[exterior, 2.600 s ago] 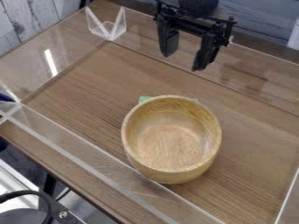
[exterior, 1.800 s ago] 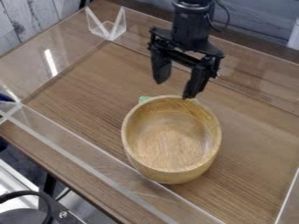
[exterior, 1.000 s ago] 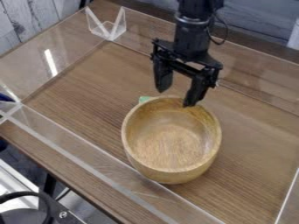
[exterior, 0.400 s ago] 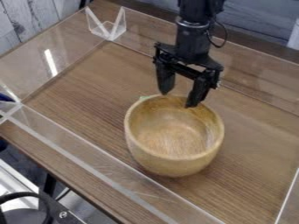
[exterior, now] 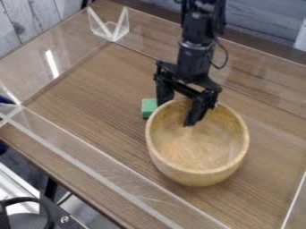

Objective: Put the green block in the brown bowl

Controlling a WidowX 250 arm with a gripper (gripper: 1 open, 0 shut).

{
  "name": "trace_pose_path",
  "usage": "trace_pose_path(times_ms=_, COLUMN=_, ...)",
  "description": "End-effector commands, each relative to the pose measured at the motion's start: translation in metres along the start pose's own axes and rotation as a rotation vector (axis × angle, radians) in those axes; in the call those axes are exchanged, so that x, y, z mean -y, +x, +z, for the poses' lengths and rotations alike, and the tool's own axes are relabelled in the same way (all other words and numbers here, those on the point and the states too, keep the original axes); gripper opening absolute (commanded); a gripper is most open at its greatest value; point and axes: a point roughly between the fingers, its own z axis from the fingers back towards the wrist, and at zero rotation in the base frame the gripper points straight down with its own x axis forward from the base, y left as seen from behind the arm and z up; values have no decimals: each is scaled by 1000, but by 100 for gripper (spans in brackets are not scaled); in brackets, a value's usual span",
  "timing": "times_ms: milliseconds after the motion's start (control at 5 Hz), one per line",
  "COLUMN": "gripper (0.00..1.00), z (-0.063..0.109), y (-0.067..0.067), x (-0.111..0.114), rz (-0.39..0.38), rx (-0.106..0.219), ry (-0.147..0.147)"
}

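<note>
Brown wood desk (exterior: 84, 98) fills most of the view, approx. corner to corner, w/ pale grey planks (exterior: 34, 16) past its far left edge. Clear, shiny strips (exterior: 102, 161) run along the desk's near left side.

Next in size, the brown bowl (exterior: 159, 161): lt. wood, round, deep, thick rim, sitting upright on the desk, right of ctr. & toward the near side.

Black robot arm (exterior: 199, 31) comes in from the top edge, right of ctr., & reaches down to the bowl's far rim. Its wrist end points down at the desk, as far as I can tell from where I'm standing; a thin cable loops off its upper right side. At the bottom of it, the pincer (exterior: 187, 100) hangs at the far rim, fingers spread wide, one toward the block's side, the other toward the bowl's hollow. Can't tell if either one touches the rim. Nothing's gripped.

Bottom left corner: a dark, rounded piece of equip. (exterior: 21, 213), partly cut off. Far left on the desk, a small see-through angular thing (exterior: 109, 25).

Smallest, the green block (exterior: 148, 108): on the desk, outside the bowl, just beside its far left rim, near the pincer's left-hand finger in view.
</note>
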Motion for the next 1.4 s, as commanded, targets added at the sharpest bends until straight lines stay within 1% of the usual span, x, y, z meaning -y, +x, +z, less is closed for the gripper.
trace_pose_path(times_ms=0, gripper=100, z=1, y=5, x=-2, rz=4, rx=37, ry=4)
trace_pose_path(times_ms=800, gripper=100, z=-24, y=8, x=-2, rz=0, rx=6, ry=1)
trace_pose_path(times_ms=1200, gripper=100, z=-31, y=7, x=-2, rz=-2, rx=-10, ry=-2)
